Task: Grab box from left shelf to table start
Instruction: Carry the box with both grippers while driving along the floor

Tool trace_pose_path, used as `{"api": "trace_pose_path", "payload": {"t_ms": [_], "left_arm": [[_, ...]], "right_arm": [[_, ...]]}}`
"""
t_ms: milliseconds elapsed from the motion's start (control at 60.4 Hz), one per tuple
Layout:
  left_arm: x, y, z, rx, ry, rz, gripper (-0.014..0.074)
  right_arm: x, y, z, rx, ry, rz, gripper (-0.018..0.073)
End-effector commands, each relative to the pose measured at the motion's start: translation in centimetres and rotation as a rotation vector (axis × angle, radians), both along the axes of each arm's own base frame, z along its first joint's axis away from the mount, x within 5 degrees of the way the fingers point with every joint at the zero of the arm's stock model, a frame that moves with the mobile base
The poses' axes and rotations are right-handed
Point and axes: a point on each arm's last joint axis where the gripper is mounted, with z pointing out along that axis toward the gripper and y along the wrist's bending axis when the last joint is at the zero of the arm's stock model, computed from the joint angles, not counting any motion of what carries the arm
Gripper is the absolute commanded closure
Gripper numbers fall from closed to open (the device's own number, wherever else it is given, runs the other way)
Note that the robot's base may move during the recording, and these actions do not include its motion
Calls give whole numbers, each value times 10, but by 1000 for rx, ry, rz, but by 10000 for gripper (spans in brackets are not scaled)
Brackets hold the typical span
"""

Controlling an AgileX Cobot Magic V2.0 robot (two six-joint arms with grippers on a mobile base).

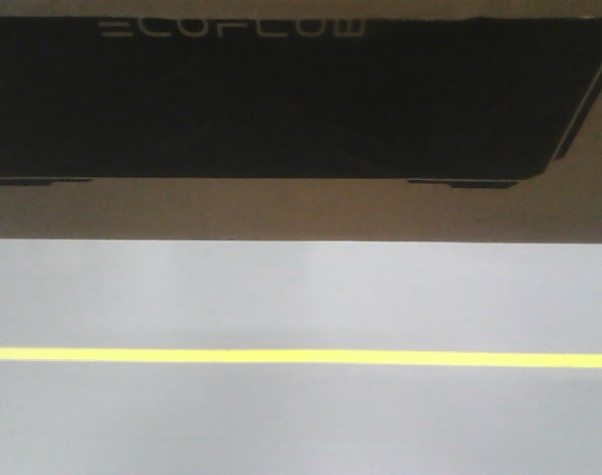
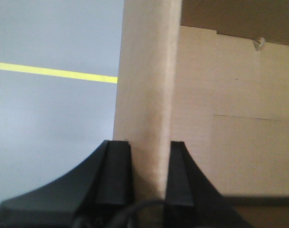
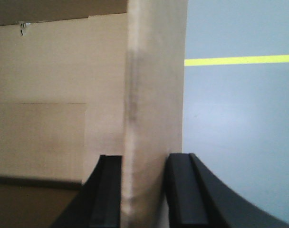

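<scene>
Since the box (image 1: 301, 213) fills the whole top of the front view, with its black ECOFLOW panel (image 1: 281, 99) running nearly edge to edge, I'd say its long axis lies straight across, left to right, with an arm at each end. In its wrist view the left end effector (image 2: 148, 152) is clamped on an upright cardboard wall (image 2: 147, 71), with the rest of the box off to the right of that frame. The right end effector (image 3: 145, 161) is clamped the same way, box off to the left. So neither arm is nearer, the load hangs between them. Below it there's only grey floor (image 1: 301, 297) with a yellow line (image 1: 301, 356), and nothing to set it on is in view. Looks mid-carry to me, and both arms need to move together or it'll twist.
</scene>
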Motion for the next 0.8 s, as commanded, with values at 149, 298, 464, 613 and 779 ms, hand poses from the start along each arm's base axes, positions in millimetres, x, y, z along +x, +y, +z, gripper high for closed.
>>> {"api": "trace_pose_path", "payload": {"t_ms": [149, 298, 464, 613, 779], "left_arm": [[-7, 1, 30, -93, -228, -3, 682], [-7, 1, 30, -93, -228, -3, 682], [-7, 1, 30, -93, -228, -3, 682], [-7, 1, 30, -93, -228, -3, 682], [-7, 1, 30, -93, -228, -3, 682]], "right_arm": [[4, -9, 15, -62, -136, -70, 533], [4, -9, 15, -62, -136, -70, 533], [4, -9, 15, -62, -136, -70, 533], [4, -9, 15, -62, -136, -70, 533], [4, -9, 15, -62, -136, -70, 533]]}}
